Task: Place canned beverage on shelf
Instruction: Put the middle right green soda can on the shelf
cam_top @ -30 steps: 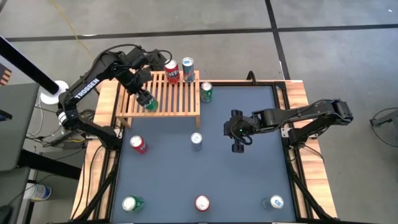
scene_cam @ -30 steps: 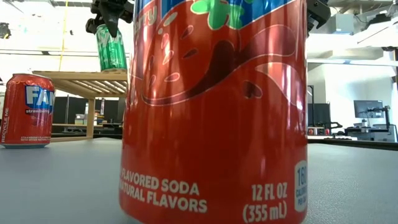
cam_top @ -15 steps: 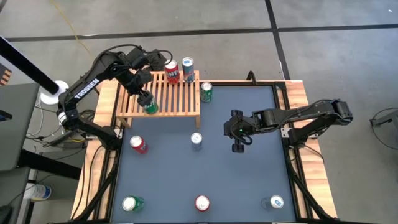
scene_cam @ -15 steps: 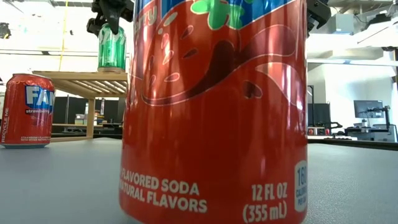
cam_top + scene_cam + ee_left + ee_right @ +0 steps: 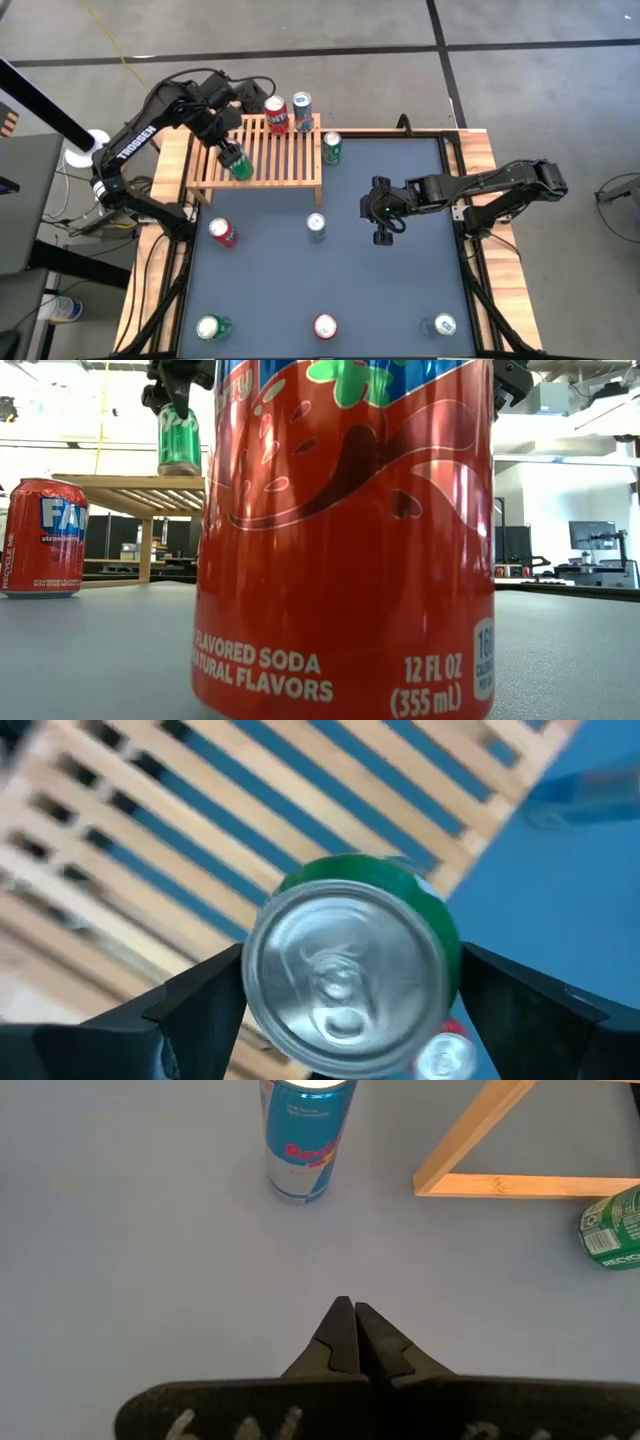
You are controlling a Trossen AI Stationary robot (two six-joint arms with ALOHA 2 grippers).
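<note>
The shelf (image 5: pixel 270 150), a low rack of light wood slats, stands at the table's far left. A green can (image 5: pixel 240 168) stands upright on its slats near the front left, bottom on the top (image 5: pixel 180 470). My left gripper (image 5: pixel 235 158) points down over it, open, one finger on each side of the can's top (image 5: pixel 345 970). A red can (image 5: pixel 277 113) and a blue can (image 5: pixel 302 108) stand at the shelf's far edge. My right gripper (image 5: pixel 383 232) hovers shut over the table's middle and holds nothing. My left gripper's fingers (image 5: pixel 200 1010) come from above and stand close on either side of the green can's top rim (image 5: pixel 262 935). Whether they touch it, I cannot tell. The can stands upright on the slats.
Another green can (image 5: pixel 332 147) stands on the table by the shelf's right end. A red can (image 5: pixel 222 232) and a slim blue can (image 5: pixel 316 225) stand mid-table. Three more cans (image 5: pixel 325 326) line the near edge; one fills the low view (image 5: pixel 345 540).
The green can was tilted under my left gripper just above the shelf. It has tipped upright and now stands on the slats. The gripper has stayed over it with a small turn of the wrist.
</note>
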